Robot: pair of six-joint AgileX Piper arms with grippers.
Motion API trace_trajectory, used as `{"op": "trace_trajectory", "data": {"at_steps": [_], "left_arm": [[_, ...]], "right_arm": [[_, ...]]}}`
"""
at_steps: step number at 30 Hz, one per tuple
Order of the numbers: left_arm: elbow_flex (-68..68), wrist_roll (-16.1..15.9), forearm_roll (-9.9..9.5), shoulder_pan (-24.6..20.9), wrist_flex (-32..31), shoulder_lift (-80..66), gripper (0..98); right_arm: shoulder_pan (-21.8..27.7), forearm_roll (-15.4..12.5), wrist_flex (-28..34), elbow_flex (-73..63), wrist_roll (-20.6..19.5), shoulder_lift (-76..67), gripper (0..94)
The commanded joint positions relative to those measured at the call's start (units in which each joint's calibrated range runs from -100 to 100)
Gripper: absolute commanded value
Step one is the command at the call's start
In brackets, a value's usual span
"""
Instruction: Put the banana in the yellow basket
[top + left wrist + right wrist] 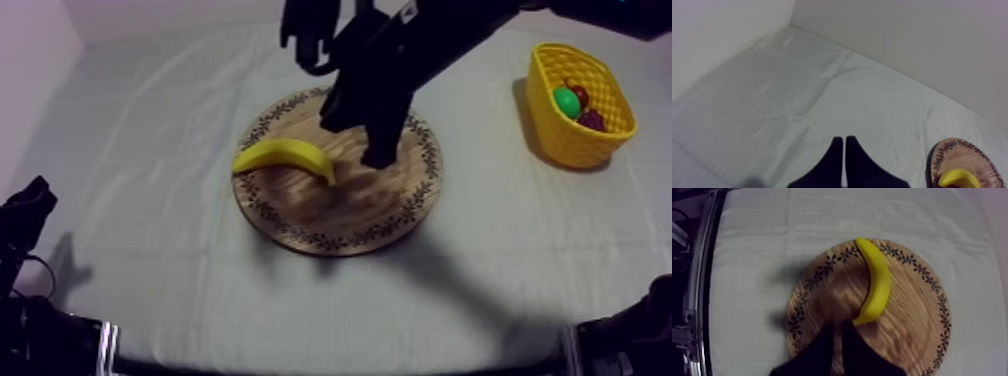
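The table under its grey-white cloth (pixel 150 150) carried the round wooden board with the patterned rim (pixel 340 225) near its middle, and the yellow woven-look basket (pixel 560 140) stood well apart from it by the table's far right edge. In the basket I could make out a green toy fruit (pixel 567 101) and a small red fruit (pixel 580 92). The yellow toy banana (pixel 285 155) lay flat on the left half of the board, one tip reaching the left rim and the other pointing toward the board's centre. My right gripper (pixel 838 325) hung over the board just beside that inner tip, with its two black fingers slightly apart and gripping nothing. My left gripper (pixel 844 140) sat over bare cloth toward the table's near left corner, its fingers closed with nothing between them. I judged the banana to be light, stiff and smooth-skinned, so likely to slip or roll under a pinch near a tapered end. The thick middle of the curve, taken across its width with the fingers first spread, looked the safest hold.
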Motion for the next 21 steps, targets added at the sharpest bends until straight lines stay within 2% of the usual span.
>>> {"op": "trace_trajectory", "data": {"at_steps": [1, 5, 10, 13, 16, 21], "left_arm": [[0.00, 0.00, -0.02, 0.00, 0.00, 0.04, 0.1], [0.00, -0.01, -0.02, 0.00, 0.00, 0.04, 0.1], [0.00, -0.02, -0.02, 0.00, 0.00, 0.04, 0.1], [0.00, -0.02, -0.02, 0.00, 0.00, 0.04, 0.1], [0.00, -0.02, -0.02, 0.00, 0.00, 0.04, 0.1], [0.00, -0.02, -0.02, 0.00, 0.00, 0.04, 0.1]], "right_arm": [[-0.16, 1.04, 0.64, -2.08, -0.17, 2.19, 19.8], [-0.60, 3.14, 1.79, -5.23, -0.80, 4.81, 33.7], [-1.46, 6.37, 3.69, -8.56, -2.61, 7.67, 63.2], [-2.27, 8.55, 4.64, -10.60, -4.12, 9.56, 76.4], [-2.26, 9.24, 4.90, -12.48, -4.36, 11.82, 81.5], [-1.40, 9.36, 5.34, -15.96, -4.24, 16.95, 83.1]]}}
